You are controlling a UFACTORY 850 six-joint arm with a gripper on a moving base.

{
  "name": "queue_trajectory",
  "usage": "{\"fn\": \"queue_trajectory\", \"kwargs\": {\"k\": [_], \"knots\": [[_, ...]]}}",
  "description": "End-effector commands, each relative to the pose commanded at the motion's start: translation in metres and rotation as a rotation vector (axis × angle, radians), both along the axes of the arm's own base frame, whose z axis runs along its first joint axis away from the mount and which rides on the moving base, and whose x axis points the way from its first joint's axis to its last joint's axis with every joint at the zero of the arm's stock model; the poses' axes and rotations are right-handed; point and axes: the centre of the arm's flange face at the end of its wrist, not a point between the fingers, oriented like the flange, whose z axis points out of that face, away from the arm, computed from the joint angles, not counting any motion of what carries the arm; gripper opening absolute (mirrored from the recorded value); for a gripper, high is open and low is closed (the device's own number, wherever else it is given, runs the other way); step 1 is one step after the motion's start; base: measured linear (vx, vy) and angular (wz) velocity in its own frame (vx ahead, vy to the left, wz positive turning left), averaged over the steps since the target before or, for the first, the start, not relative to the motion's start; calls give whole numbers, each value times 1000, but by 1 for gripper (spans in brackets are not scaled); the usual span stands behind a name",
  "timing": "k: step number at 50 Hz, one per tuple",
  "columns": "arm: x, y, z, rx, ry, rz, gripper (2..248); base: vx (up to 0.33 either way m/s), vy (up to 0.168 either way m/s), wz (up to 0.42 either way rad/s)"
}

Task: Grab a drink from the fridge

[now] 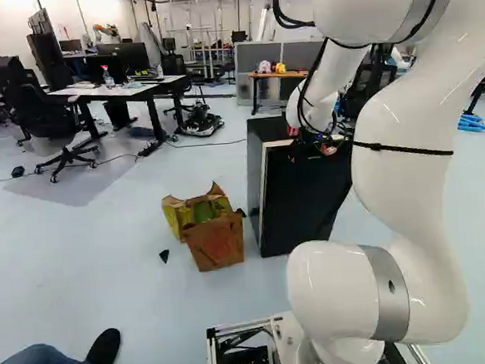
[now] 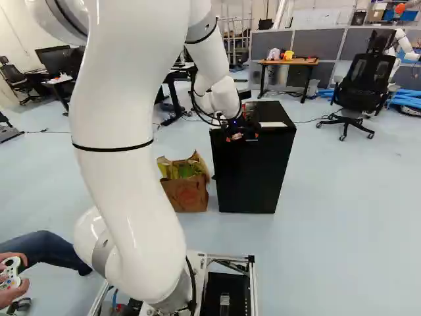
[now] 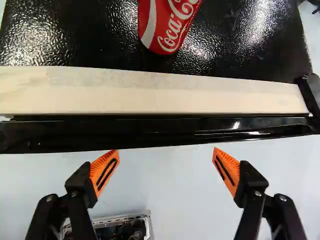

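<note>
The black, orange-padded gripper [image 2: 243, 136] is hovering wide open by the front edge of the black boxy fridge [image 2: 253, 178], a red cylindrical can [image 3: 170, 25] resting atop

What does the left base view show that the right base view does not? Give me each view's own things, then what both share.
Left base view only: a clear bottle on a white desk, and a small dark scrap on the floor.
Right base view only: a game controller at the left edge.
Both: the black fridge, the brown paper bag beside it, the gripper at its top front edge, and a wooden-topped table beyond.
</note>
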Motion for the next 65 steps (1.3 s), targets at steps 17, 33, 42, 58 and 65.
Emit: {"fn": "queue_trajectory", "kwargs": {"k": [17, 33, 42, 58, 65], "knots": [[0, 0, 0, 0, -4, 1, 247, 0, 0, 0], [3, 0, 1, 1, -31, 8, 247, 0, 0, 0], [3, 1, 2, 1, -41, 11, 247, 0, 0, 0], [-11, 1, 2, 3, -34, 2, 247, 0, 0, 0], [-24, 1, 3, 5, -28, -5, 247, 0, 0, 0]]}}
